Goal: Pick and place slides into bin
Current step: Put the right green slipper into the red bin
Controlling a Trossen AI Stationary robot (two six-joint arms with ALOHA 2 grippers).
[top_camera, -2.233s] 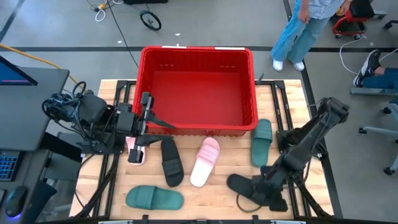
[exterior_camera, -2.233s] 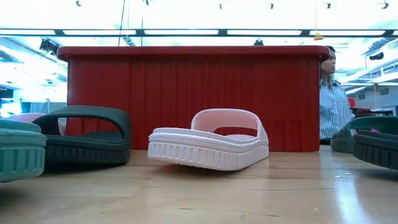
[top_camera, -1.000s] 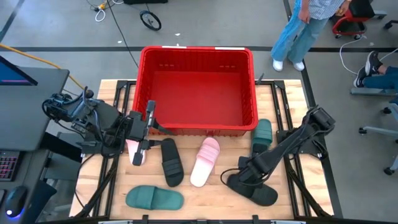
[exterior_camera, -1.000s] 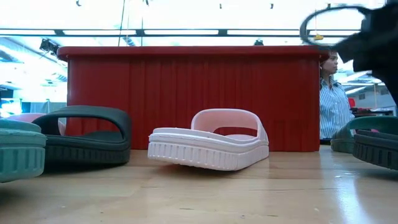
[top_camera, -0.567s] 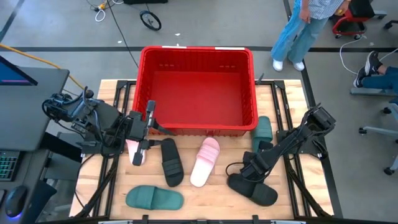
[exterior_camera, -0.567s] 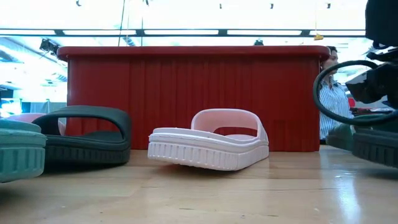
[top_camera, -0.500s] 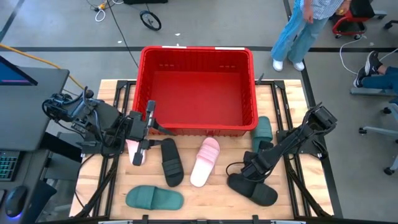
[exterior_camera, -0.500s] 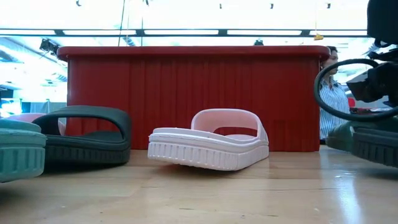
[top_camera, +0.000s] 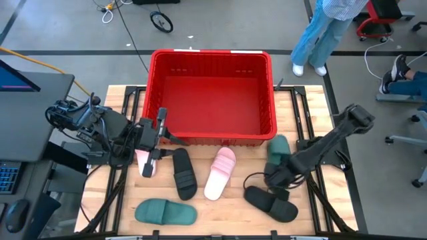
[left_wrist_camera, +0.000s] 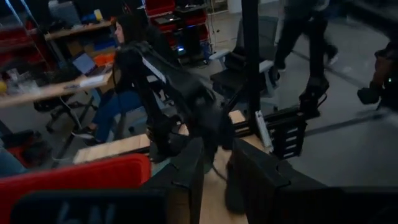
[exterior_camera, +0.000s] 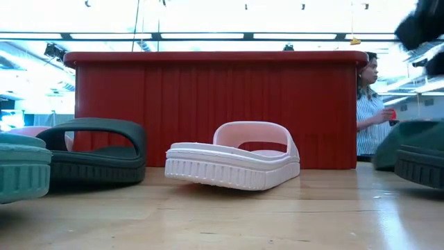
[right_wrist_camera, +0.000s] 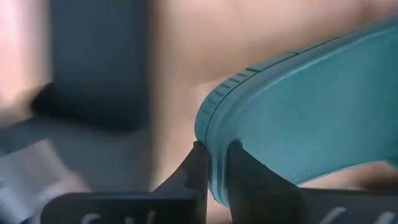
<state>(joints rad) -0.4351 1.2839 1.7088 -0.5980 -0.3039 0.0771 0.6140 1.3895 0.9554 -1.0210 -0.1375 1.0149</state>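
The red bin (top_camera: 212,93) stands at the table's far middle. My right gripper (top_camera: 272,171) is shut on a dark green slide (top_camera: 277,148) just right of the bin's near right corner; the slide also shows in the low view (exterior_camera: 397,142). A black slide (top_camera: 270,202) lies near it. A pink slide (top_camera: 220,172), a black slide (top_camera: 183,173) and a green slide (top_camera: 165,212) lie flat on their soles in front of the bin. My left gripper (top_camera: 161,127) is open and empty at the bin's near left corner, above a second pink slide (top_camera: 145,163). My right gripper pinches the rim of the green slide's sole (right_wrist_camera: 216,134) at its near end, one finger on each face of the sole. The fingers come almost straight down. The slide is tilted, its smooth footbed (right_wrist_camera: 311,118) facing the wrist camera and its near end raised.
The bin's thick rim (top_camera: 223,139) stands high just beyond both grippers. Bare wood shows at the near middle (top_camera: 227,212). A person (exterior_camera: 371,104) stands beyond the table's far right, and another sits off its right edge.
My right gripper has gone from above the near-right black slide toward the far edge, to the green slide's near end, and has taken hold of it. The green slide's near end has tipped up. The black slide lies uncovered.
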